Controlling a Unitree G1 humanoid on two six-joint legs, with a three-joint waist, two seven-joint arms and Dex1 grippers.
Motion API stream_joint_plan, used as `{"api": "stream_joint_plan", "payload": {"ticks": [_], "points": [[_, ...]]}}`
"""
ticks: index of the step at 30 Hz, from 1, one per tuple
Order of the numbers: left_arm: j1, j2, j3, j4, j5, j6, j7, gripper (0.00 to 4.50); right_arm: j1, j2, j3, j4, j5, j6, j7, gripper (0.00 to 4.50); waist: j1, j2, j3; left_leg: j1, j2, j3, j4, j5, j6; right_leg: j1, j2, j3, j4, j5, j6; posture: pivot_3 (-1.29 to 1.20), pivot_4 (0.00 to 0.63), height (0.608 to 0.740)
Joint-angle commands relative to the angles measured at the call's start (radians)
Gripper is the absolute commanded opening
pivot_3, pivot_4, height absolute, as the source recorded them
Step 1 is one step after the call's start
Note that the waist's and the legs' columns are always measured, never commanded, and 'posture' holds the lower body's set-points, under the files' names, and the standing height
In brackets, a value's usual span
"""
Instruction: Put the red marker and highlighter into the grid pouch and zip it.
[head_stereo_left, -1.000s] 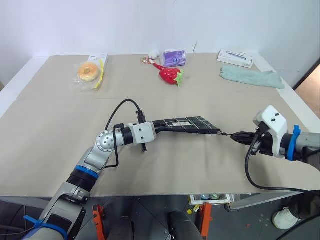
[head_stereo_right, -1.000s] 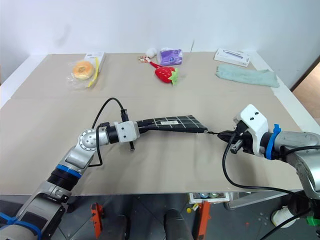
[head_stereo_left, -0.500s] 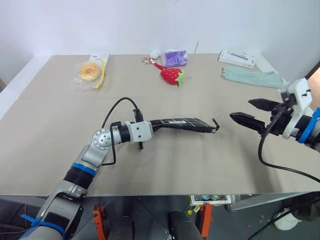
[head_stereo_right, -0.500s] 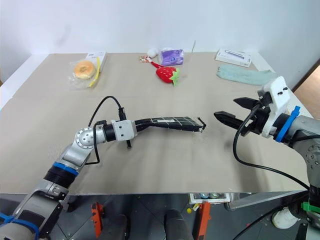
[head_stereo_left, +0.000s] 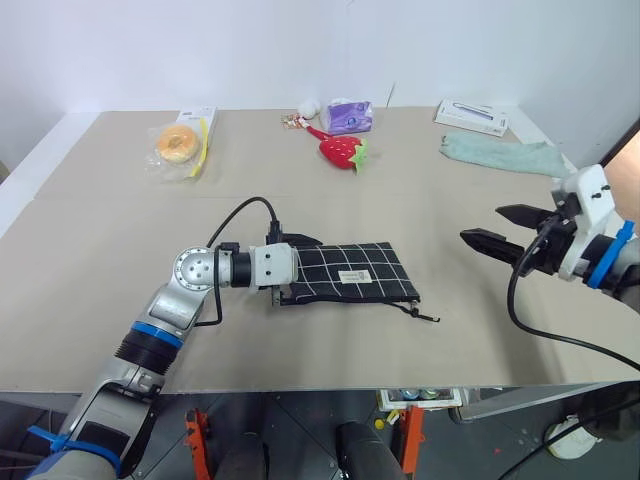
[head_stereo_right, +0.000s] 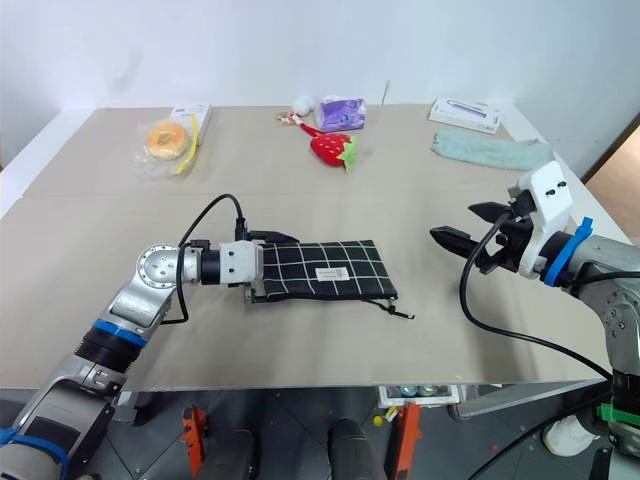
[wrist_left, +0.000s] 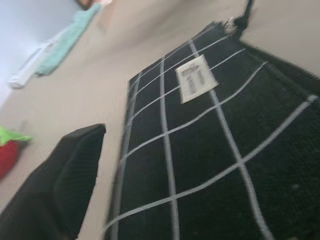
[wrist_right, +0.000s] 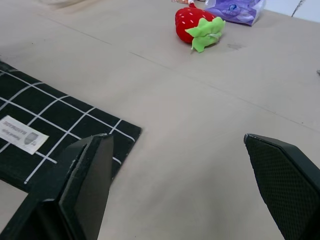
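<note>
One grid pouch lies on the desk. Also one bagged doughnut, one toy strawberry, one purple packet, one green cloth, two white boxes.

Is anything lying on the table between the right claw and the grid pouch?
Nothing visible does. The right claw hangs open off the end of the grid pouch, and the stretch of table between them is bare apart from the pouch's own zipper pull.

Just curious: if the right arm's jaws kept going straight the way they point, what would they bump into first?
Probably the grid pouch: the open right gripper aims at its zipper-pull end. It hovers above the table, so it might pass over instead.
</note>
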Motion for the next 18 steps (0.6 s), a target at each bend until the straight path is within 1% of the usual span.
{"api": "stream_joint_plan", "payload": {"ticks": [1, 5, 8, 10, 14, 18], "points": [[-0.013, 0.047, 0.032, -0.079, -0.090, 0.154, -0.085, 4.43, -0.009, 0.003, -0.004, -0.018, 0.000, -0.017, 0.000, 4.50, -0.002, 0.000, 0.000, 0.000, 0.000, 0.000, 0.000, 0.000, 0.000, 0.000, 0.000, 0.000, 0.000, 0.000, 0.000, 0.00, 0.150, 0.740], [-0.028, 0.097, 0.040, -0.117, -0.168, 0.386, -0.162, 4.43, -0.015, 0.011, 0.007, -0.022, 0.001, -0.017, -0.004, 4.50, -0.002, 0.000, 0.000, 0.000, 0.001, 0.000, 0.000, 0.000, 0.000, 0.000, 0.001, 0.000, 0.001, 0.000, 0.000, 0.00, 0.150, 0.740], [-0.030, 0.139, 0.050, -0.145, -0.212, 0.496, -0.218, 4.43, -0.016, 0.013, 0.014, -0.022, -0.002, -0.019, -0.004, 4.50, -0.003, 0.000, 0.000, 0.000, 0.001, 0.000, 0.000, 0.000, 0.000, 0.000, 0.001, 0.000, 0.001, 0.000, -0.001, 0.00, 0.150, 0.740], [-0.038, 0.141, 0.077, -0.149, -0.249, 0.541, -0.223, 4.43, -0.016, 0.014, 0.017, -0.023, -0.002, -0.020, -0.004, 4.50, -0.002, 0.000, 0.000, 0.000, 0.001, 0.000, 0.000, 0.000, 0.000, 0.000, 0.001, 0.000, 0.001, -0.001, -0.001, 0.00, 0.150, 0.740], [-0.055, 0.154, 0.127, -0.191, -0.354, 0.701, -0.243, 4.43, -0.010, 0.017, 0.014, -0.030, 0.001, -0.017, -0.005, 4.50, -0.002, 0.000, 0.000, 0.000, 0.001, 0.000, 0.000, 0.000, 0.000, 0.000, 0.001, -0.001, 0.001, -0.001, -0.001, 0.00, 0.150, 0.740], [-0.091, 0.133, 0.219, -0.166, -0.439, 0.808, -0.180, 4.43, -0.006, 0.019, 0.011, -0.032, 0.003, -0.012, -0.010, 4.50, -0.002, 0.000, 0.000, 0.000, 0.001, 0.000, 0.000, 0.000, 0.000, 0.000, 0.001, -0.001, 0.001, -0.001, -0.001, 0.00, 0.150, 0.740]]}}
